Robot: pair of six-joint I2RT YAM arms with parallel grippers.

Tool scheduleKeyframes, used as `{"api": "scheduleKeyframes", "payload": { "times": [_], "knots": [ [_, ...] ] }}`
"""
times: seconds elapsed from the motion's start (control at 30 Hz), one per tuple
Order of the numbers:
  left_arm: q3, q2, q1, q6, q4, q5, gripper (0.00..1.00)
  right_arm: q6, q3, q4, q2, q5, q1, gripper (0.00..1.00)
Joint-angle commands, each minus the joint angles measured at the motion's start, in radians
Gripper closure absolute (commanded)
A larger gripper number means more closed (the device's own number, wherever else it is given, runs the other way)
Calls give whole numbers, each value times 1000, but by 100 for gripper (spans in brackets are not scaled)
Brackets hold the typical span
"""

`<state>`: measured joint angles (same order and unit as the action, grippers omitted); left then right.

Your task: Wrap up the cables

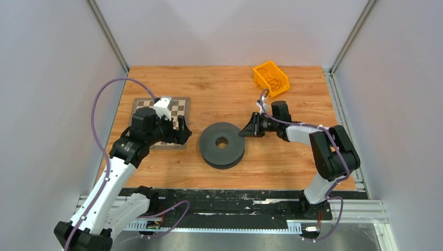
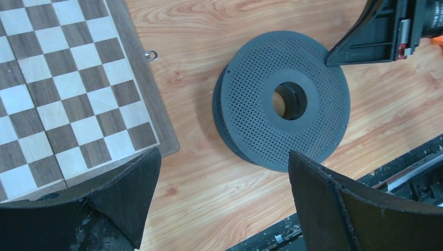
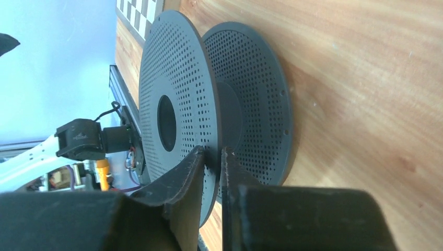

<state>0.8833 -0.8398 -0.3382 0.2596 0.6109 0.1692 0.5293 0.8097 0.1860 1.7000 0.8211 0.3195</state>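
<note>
right fingers (image 3: 177,188) nearly together, clamped on upper flange rim of spool (image 3: 172,104). left fingers (image 2: 130,183) wide apart, holding nothing, above counter (image 2: 209,204) between chessboard (image 2: 68,89) and spool. cables (image 1: 270,76) seemingly coiled in orange bin (image 1: 279,87) at far corner, well apart from spool. step: securing spool, winding not yet begun. next: bring left hand to spool, grip it too.

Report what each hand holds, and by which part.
The right hand pinches the dark grey perforated plastic spool by its upper flange's rim. The left hand is open, holding nothing.
</note>
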Motion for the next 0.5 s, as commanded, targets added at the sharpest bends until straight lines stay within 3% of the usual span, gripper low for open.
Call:
{"api": "scheduleKeyframes", "payload": {
  "times": [0.0, 0.07, 0.47],
  "knots": [
    [11, 30, -7, -31, -47, 70, 2, 90, -32, 74, -67, 38, -3, 90],
    [5, 49, -18, -32, -65, 55, 4, 142, -40, 63, -126, 24, -3, 100],
    [2, 144, -370, -71, -112, -326, 17, 572, -93, -68, -468, -185, 2, 100]
  ]
}}
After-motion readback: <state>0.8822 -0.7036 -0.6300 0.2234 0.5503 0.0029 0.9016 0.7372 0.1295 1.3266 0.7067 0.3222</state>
